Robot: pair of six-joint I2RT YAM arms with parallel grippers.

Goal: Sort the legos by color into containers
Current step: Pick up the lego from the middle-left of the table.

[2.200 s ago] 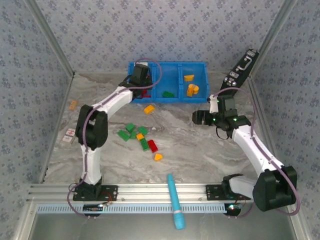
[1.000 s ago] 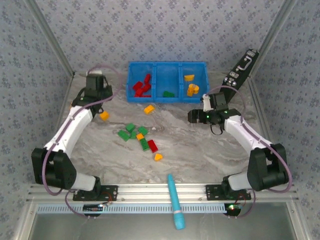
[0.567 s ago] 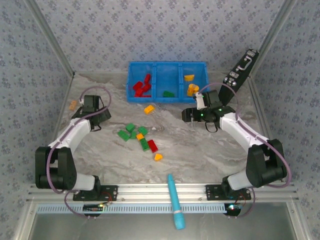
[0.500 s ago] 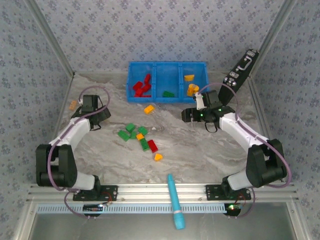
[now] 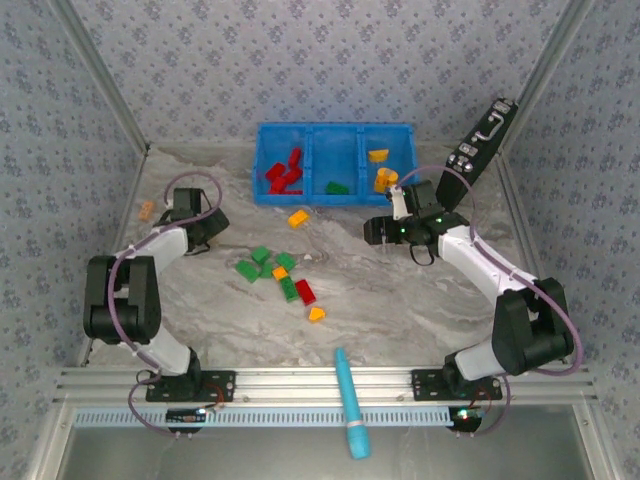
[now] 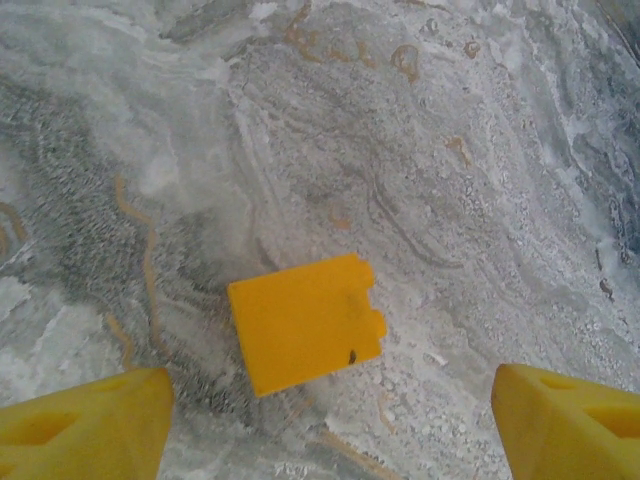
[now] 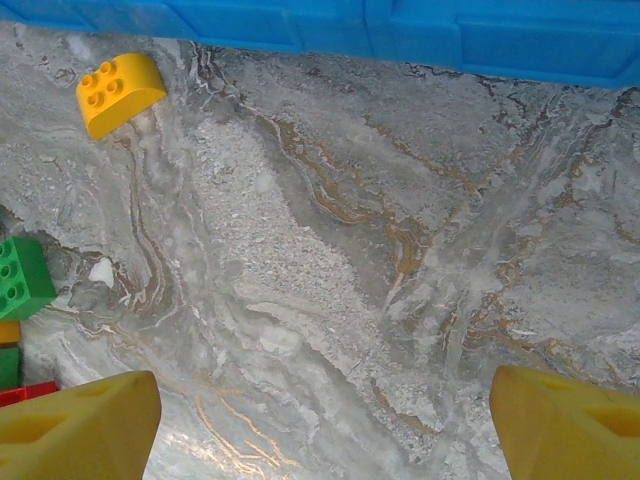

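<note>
Hands on both arms are spread wide and grasp nothing. The left hand [image 6: 328, 432] hangs low over the grey marbled bench [image 6: 450, 150], with its two yellow fingertips [image 6: 85, 425] at the bottom corners of the wrist view. A square yellow plastic brick [image 6: 305, 322] lies flat on the bench between and just ahead of them, touching neither. The hand looks lined up to close on it, probably as the next pick. Seen from above, this hand sits at the left side of the bench, well apart from the bin.

The right hand [image 7: 322, 430], equally released, hovers over bare bench near the front wall of the bright blue three-compartment plastic bin [image 7: 420, 35]. A rounded yellow brick [image 7: 120, 92] lies outside the bin, just beside that wall, and a green brick [image 7: 20, 278] sits at the left edge of this view.

From above, the bin holds red bricks [image 5: 285, 172] in its left compartment, a green one [image 5: 336, 187] in the middle and yellow-orange ones [image 5: 380, 170] on the right, so each compartment's colour is set. A loose cluster of green, red and yellow bricks [image 5: 290, 288] waits mid-bench between the arms, so the sorting looks only partly done. A long teal pen-like cylinder [image 5: 350, 402] lies at the near edge and takes no part in the sorting.
</note>
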